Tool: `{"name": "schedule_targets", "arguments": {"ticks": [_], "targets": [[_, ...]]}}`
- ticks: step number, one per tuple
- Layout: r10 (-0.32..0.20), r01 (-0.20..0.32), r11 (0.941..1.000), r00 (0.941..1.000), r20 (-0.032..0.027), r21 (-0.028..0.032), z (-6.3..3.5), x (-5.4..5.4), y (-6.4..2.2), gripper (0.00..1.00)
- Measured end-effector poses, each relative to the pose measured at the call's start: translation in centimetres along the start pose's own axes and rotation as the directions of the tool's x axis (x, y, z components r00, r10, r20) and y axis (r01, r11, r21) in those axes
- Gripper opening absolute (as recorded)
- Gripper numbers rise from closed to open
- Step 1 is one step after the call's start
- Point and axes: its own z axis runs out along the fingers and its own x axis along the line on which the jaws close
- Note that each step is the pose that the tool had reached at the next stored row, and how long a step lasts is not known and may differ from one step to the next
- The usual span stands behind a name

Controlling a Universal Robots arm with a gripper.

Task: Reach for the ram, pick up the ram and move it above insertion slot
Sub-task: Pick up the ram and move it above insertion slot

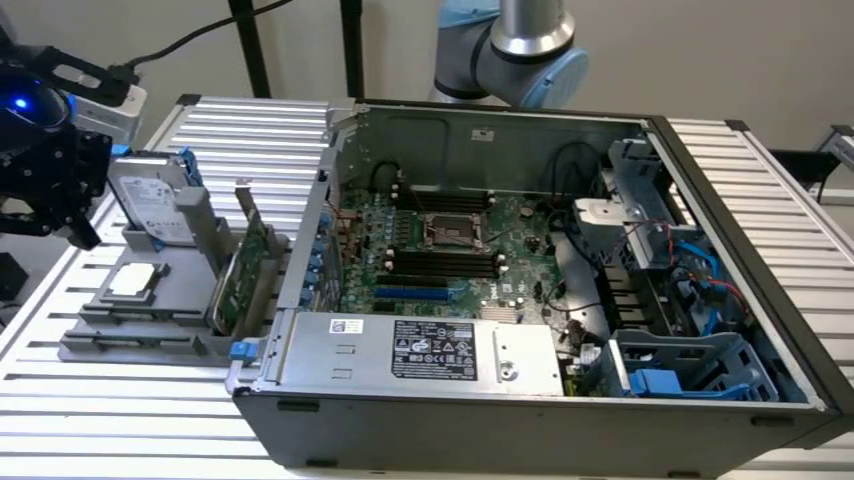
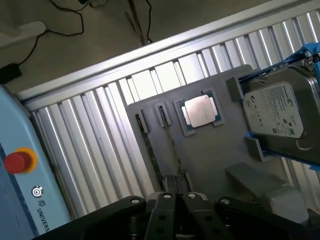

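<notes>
The ram (image 2: 151,152) is a thin dark-green stick standing on edge in the grey holder (image 2: 210,155), between small end clips. A second thin stick (image 2: 172,145) runs beside it. My black gripper (image 2: 175,197) hovers over the near end of these sticks, fingers shut together with nothing between them. In the exterior view the gripper (image 1: 80,235) hangs at the far left, above the holder (image 1: 100,345). The black insertion slots (image 1: 441,263) lie on the motherboard inside the open computer case.
On the holder sit a silver hard drive (image 1: 144,200) with blue clips, a square processor chip (image 1: 136,280) and a tall green expansion card (image 1: 244,275). The case wall (image 1: 320,210) rises between holder and motherboard. A power supply (image 1: 414,350) fills the case front.
</notes>
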Motion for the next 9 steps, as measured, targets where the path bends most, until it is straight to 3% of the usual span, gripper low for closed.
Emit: {"name": "schedule_targets", "arguments": {"ticks": [5,9], "targets": [[-0.09,0.09,0.9959,0.9959,-0.0034,0.0005,0.09,0.0,0.0,0.11],[-0.164,0.164,0.9865,0.9865,-0.0062,0.0007,0.17,0.0,0.0,0.11]]}}
